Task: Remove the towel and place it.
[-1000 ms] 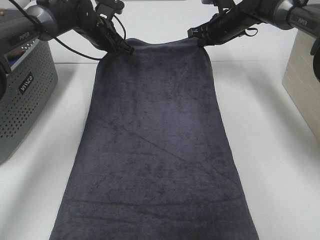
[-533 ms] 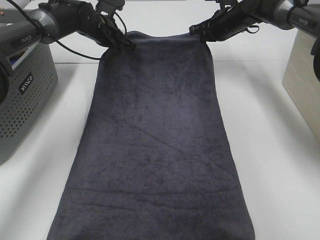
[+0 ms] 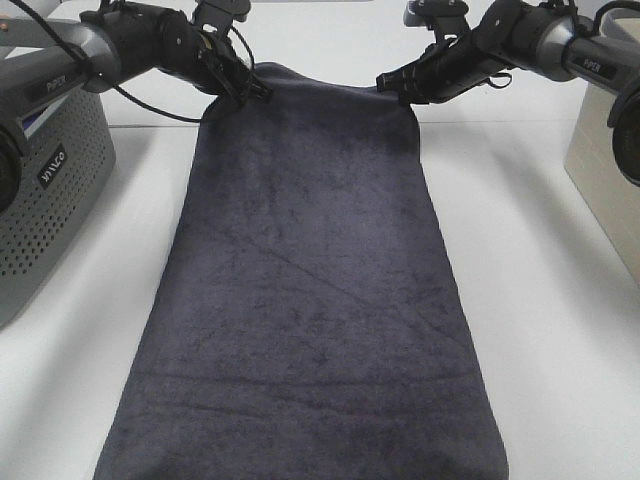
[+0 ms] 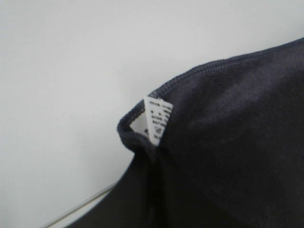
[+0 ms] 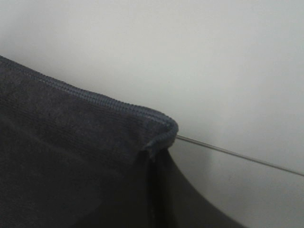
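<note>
Two grippers are clamped on the far corners of the large charcoal-grey terry towel [image 3: 310,290], one corner each: the left gripper [image 3: 256,93] pinches the far-left corner, the right gripper [image 3: 392,83] the far-right one, and both sets of jaws are closed tight on the cloth. The left wrist view shows that corner bunched into a small fold with the white care tag [image 4: 157,118] standing out of the hem; the right wrist view shows the other stitched corner likewise puckered where it is held. From the high camera, the towel runs lengthwise from the far edge toward the near edge of the white table [image 3: 540,300], where it runs out of frame, and looks nearly flat, with only faint creases. The far edge appears lifted slightly between the two grips, sagging a little in the middle. A grey perforated basket [image 3: 40,200] stands at the left, clear of the cloth, so the removal part looks done. What seems left is lowering the far edge, letting go of both corners, and drawing the arms clear.
</note>
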Available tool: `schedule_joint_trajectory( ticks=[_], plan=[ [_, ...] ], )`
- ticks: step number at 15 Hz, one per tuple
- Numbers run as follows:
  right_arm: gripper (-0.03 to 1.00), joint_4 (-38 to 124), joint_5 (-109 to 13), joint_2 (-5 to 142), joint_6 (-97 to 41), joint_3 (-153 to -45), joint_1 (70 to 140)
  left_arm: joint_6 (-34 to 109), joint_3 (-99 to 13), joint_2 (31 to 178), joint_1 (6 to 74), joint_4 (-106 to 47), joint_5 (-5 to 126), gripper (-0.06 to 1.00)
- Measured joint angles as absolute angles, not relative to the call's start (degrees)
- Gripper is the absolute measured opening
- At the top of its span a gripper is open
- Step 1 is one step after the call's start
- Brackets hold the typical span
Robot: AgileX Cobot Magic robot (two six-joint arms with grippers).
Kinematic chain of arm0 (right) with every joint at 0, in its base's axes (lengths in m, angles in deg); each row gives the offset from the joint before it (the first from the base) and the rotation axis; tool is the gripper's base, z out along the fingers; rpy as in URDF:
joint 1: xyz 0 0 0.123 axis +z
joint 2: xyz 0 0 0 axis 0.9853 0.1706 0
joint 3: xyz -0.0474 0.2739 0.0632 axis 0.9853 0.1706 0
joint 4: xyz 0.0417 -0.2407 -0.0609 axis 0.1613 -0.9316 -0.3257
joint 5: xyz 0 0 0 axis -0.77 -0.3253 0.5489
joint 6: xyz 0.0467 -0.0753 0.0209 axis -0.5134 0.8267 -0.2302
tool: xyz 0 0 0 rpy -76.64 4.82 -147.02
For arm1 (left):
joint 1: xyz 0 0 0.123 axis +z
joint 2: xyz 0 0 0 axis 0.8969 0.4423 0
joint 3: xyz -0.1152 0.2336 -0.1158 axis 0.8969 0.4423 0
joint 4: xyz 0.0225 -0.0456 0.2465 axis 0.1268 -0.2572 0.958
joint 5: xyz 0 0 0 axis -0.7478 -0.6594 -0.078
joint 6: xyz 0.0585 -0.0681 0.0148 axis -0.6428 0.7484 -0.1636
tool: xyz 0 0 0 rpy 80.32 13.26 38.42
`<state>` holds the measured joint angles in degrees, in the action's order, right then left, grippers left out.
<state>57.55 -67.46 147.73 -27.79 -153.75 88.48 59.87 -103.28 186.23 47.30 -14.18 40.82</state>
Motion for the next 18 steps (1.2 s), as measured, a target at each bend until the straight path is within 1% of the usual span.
schedule_joint_trajectory(
  ticks=[7, 8, 9, 10, 11, 12, 13, 14, 15, 16, 18],
  plan=[
    [0.01, 57.61, -64.65, 150.31, -27.79, -153.75, 88.48, 59.87, -103.28, 190.81, 47.48, -14.07, 45.64, 0.02],
    [0.03, 57.72, -63.90, 150.31, -27.79, -153.75, 88.48, 59.93, -103.28, 191.04, 47.48, -14.07, 46.38, 0.03],
    [0.06, 57.72, -63.68, 150.31, -27.79, -153.75, 88.48, 59.93, -103.28, 191.10, 47.53, -14.07, 46.95, 0.06],
    [0.13, 57.72, -63.62, 150.31, -27.79, -153.75, 88.48, 59.93, -103.28, 191.16, 47.48, -14.07, 48.16, 0.12],
    [0.23, 57.72, -63.56, 150.31, -27.79, -153.75, 88.48, 59.93, -103.28, 191.21, 47.70, -14.07, 49.82, 0.22],
    [0.35, 57.72, -63.22, 150.31, -27.79, -153.75, 88.48, 59.93, -103.28, 191.50, 47.76, -14.07, 51.42, 0.35],
    [0.48, 57.72, -63.04, 150.31, -27.79, -153.75, 88.48, 59.93, -103.28, 191.79, 47.76, -14.07, 52.40, 0.50],
    [0.58, 57.72, -62.76, 150.31, -27.79, -153.75, 88.48, 59.99, -103.28, 192.02, 47.76, -14.07, 52.57, 0.64],
    [0.66, 57.72, -62.76, 150.31, -27.79, -153.75, 88.48, 59.99, -103.28, 192.13, 47.82, -14.07, 52.63, 0.73],
    [0.69, 57.72, -62.70, 150.31, -27.79, -153.75, 88.48, 59.99, -103.28, 192.19, 47.88, -14.07, 52.80, 0.76],
    [0.72, 57.72, -62.99, 150.31, -27.79, -153.75, 88.48, 60.04, -103.28, 192.19, 47.88, -14.01, 53.14, 0.79]
  ],
)
